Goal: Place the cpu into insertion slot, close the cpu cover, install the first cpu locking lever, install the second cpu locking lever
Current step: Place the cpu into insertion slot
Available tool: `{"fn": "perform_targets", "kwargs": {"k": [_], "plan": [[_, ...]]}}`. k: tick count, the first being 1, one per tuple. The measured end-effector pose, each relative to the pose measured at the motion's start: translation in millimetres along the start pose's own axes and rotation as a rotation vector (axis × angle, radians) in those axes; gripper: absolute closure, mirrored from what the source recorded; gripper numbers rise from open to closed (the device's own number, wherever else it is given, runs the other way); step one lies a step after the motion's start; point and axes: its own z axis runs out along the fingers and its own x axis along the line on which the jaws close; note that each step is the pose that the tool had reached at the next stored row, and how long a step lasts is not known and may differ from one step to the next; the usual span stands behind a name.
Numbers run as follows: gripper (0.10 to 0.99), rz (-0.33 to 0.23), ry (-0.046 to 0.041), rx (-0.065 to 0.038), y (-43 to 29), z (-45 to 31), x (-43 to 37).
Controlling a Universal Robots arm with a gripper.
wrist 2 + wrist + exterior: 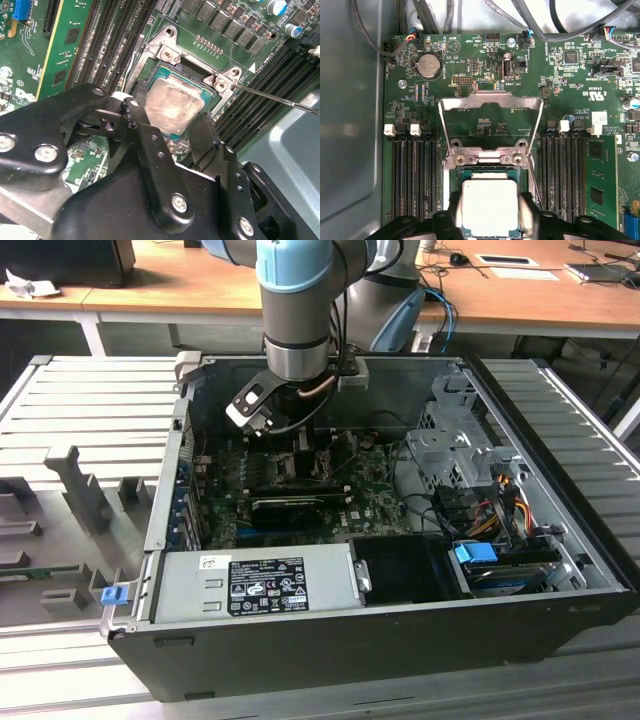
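In the first wrist view, our black two-fingered gripper (490,220) clamps opposite edges of the cpu (489,206), a small flat square silver-grey chip, so it sits level at the insertion slot (490,172), the black metal-rimmed socket midway across the green motherboard (485,65). The chip's metal top faces up and its sides run parallel to the rim; being square, it has no long axis. Beyond, the thin silver frame-shaped cpu cover (490,102) stands hinged open, which leaves the socket clear.

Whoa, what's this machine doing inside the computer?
A robot arm reaches down into an open computer case. Its gripper has the cpu between its fingers, right at the insertion slot on the green board. The cpu cover is swung open beyond the slot, so nothing is closed or locked yet.
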Motion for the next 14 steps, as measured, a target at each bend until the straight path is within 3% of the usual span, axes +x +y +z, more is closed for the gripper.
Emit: {"fn": "perform_targets", "kwargs": {"k": [1,4,8,14], "plan": [[0.482,0.000,0.0001,0.000,0.0,0.0,0.0],[0.482,0.000,0.0016,0.000,0.0,-0.8,0.0],[0.498,0.000,0.0013,0.001,0.7,-9.4,0.2],[0.867,0.000,0.0000,0.002,1.1,-15.0,0.3]]}}
